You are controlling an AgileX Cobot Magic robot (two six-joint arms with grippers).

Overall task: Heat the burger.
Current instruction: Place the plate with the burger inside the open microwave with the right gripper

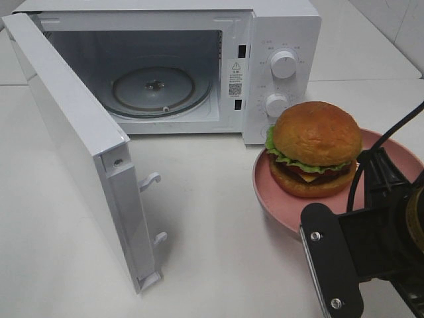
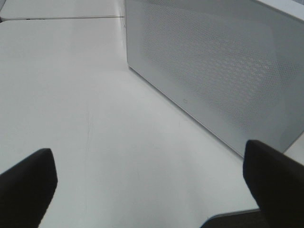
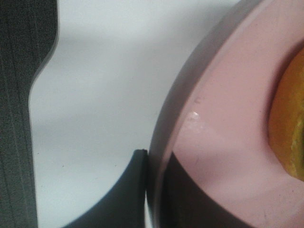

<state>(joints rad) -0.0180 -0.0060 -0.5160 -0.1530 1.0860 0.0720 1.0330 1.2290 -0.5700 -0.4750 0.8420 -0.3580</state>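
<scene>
Pinching the rim of the round pink plate point(image 3: 199, 85), the right gripper point(image 3: 151, 164) was clamped narrow, presumably to carry the golden-bunned burger point(image 1: 317, 147) on it. The burger sat at four o'clock from the open white microwave point(image 1: 281, 26). The left gripper point(image 2: 147, 190) hung wide, empty.

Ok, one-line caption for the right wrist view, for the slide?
Right gripper clamps the rim of the pink plate carrying the burger.
</scene>
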